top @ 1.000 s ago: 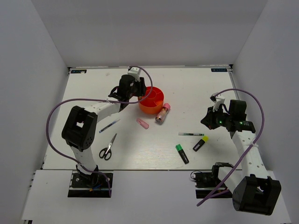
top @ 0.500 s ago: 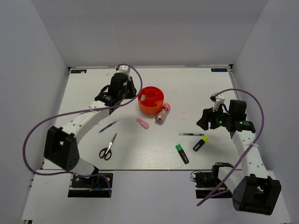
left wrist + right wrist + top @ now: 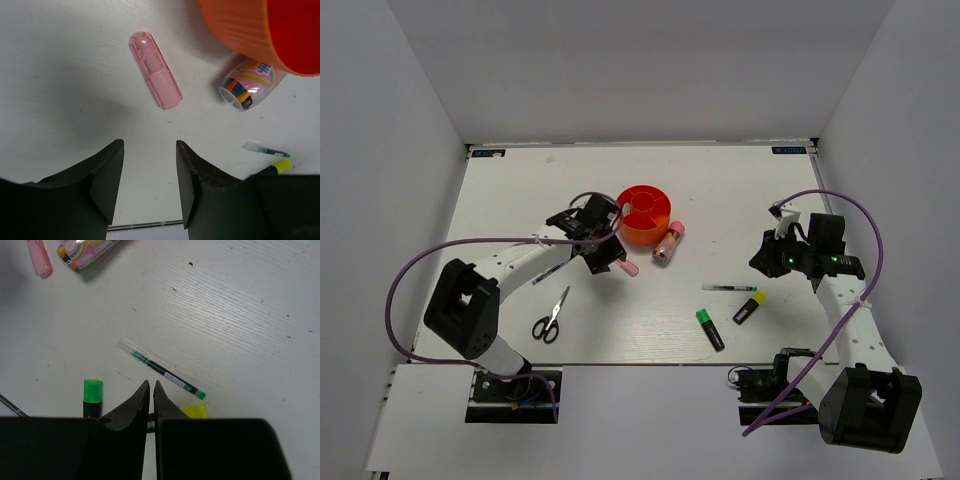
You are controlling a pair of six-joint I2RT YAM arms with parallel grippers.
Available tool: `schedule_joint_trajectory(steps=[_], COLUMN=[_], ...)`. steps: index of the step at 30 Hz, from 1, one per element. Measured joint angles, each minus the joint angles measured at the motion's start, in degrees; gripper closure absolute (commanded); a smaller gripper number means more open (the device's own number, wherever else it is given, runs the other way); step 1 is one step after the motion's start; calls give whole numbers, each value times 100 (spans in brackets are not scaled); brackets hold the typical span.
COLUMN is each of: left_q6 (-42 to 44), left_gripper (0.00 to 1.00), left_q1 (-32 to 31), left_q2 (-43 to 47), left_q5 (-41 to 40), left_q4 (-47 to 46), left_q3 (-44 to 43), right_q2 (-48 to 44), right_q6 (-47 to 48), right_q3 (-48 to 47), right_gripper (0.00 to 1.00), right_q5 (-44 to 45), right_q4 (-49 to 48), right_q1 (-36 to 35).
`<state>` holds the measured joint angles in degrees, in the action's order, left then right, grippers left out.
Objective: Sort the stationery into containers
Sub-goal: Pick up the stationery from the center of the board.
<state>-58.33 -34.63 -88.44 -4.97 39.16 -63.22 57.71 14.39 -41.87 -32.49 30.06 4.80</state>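
The left gripper (image 3: 148, 146) hovers open-jawed and empty just short of the pink eraser (image 3: 156, 71) near the orange tub (image 3: 240, 30). The eraser looks light and stiff, best pinched across its narrow middle. The right gripper (image 3: 150, 386) hangs closed, empty, over the thin pen (image 3: 162, 371).

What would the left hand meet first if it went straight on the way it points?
Probably the pink eraser, lying just ahead of the open left hand in the wrist view; depth is unclear, so it could touch the table first.
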Motion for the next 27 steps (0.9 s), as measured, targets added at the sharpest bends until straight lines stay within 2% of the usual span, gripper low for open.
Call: schedule_joint_trajectory(steps=[4, 11, 27], left_q6=[-793, -1574, -1906], left_gripper=[40, 40, 40], left_q1=[-74, -87, -160], left_q2=[-243, -1040, -2184], left_q5=[74, 68, -55], left_q4=[-74, -39, 723], left_q3=[0, -240, -1727], right_q2=[0, 0, -79], right_q6=[-31, -39, -37], right_q3=[0, 0, 0], right_gripper=[89, 89, 89], right_q5=[55, 111, 245], right_q4=[-2, -2, -4], right_q1=[2, 2, 2])
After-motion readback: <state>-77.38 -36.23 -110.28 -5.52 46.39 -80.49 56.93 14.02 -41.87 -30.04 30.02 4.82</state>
